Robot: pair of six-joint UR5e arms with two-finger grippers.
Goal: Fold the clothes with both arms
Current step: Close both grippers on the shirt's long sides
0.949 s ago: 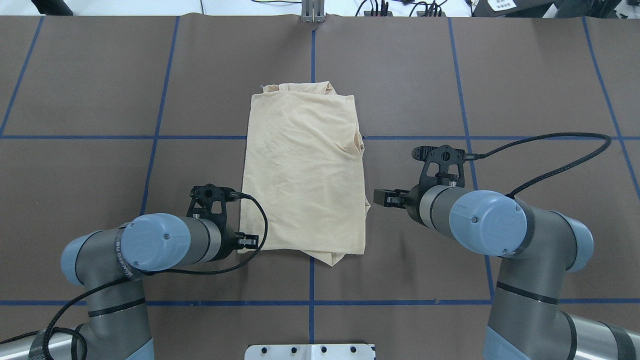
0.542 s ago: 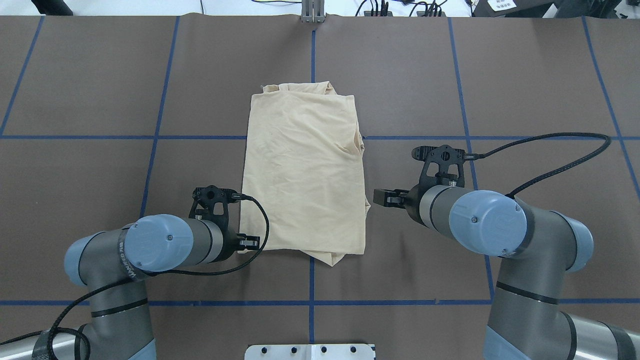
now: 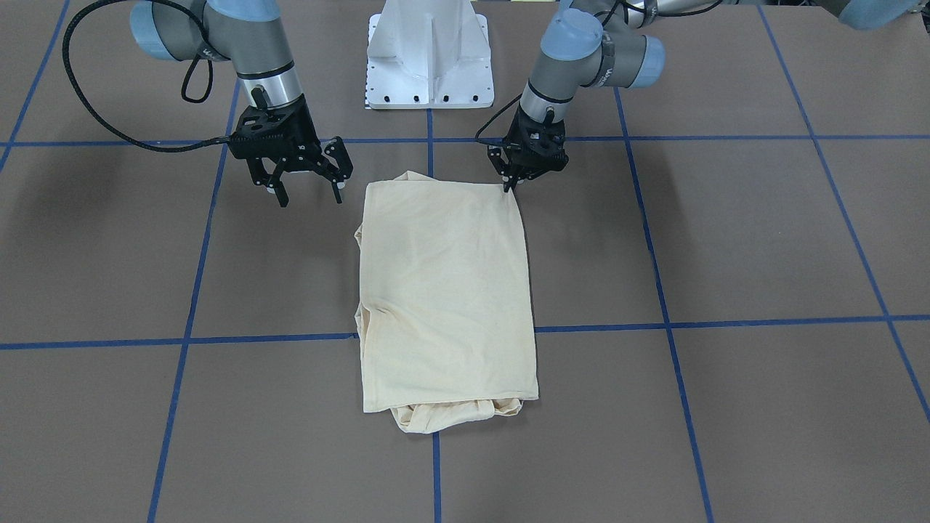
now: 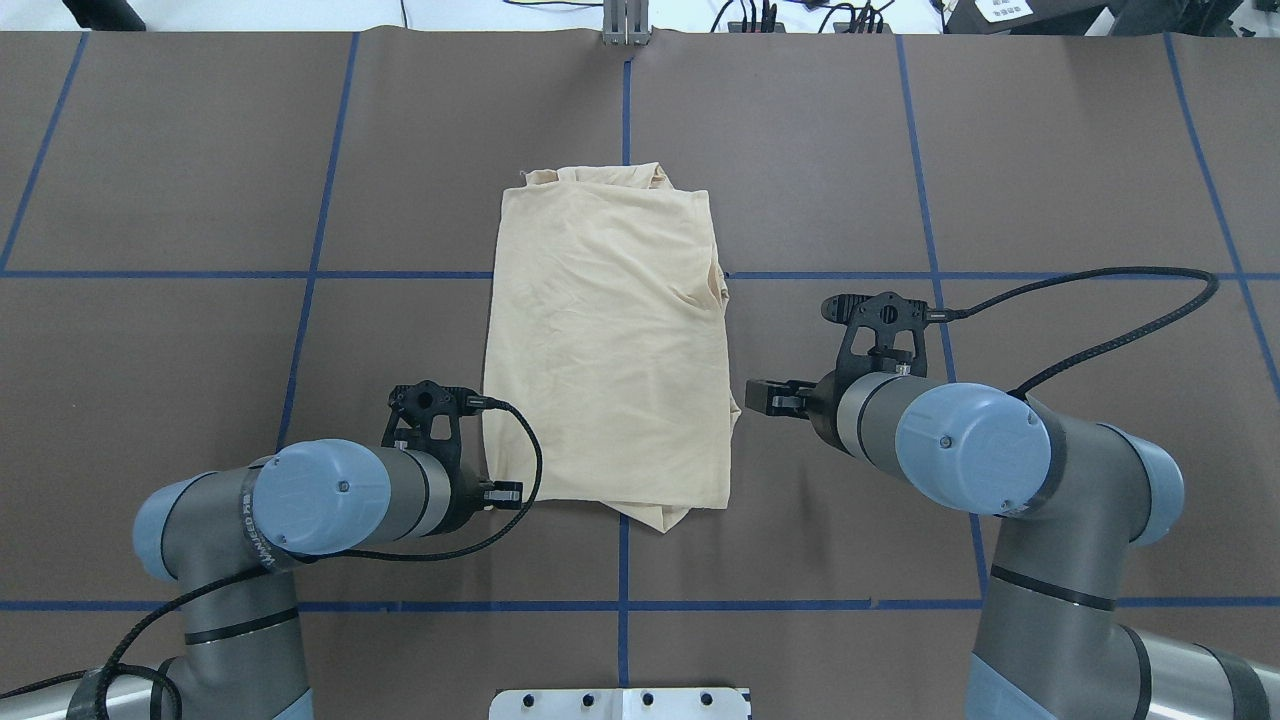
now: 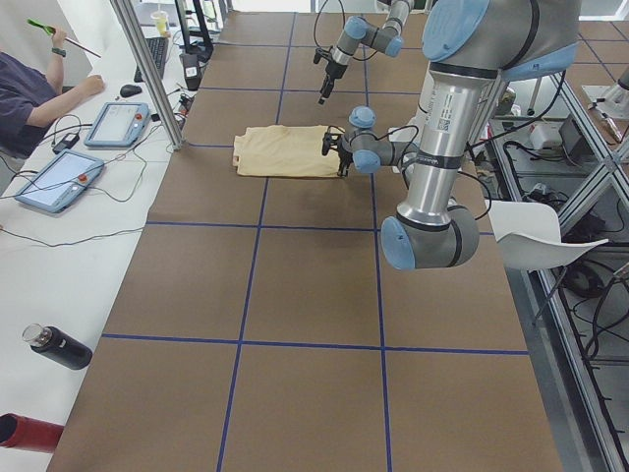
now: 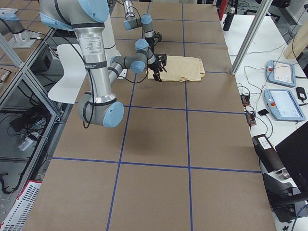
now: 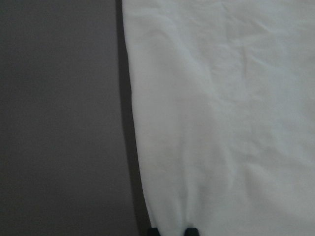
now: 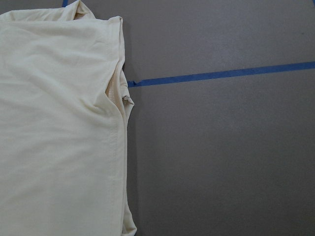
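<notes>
The left arm has slid a little nearer the robot's base, along the left edge of the T-shirt. Its left gripper now sits closer to that edge's near corner than before.

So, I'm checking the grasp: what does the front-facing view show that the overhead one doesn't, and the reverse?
Only front-facing: both fingers of the right gripper spread open, off the T-shirt. It also shows the left gripper with its tips at the T-shirt's robot-side corner. Only overhead: cables past the far edge of the table; the fingertips are partly hidden there. Both: the folded T-shirt lying flat between the two grippers.
</notes>
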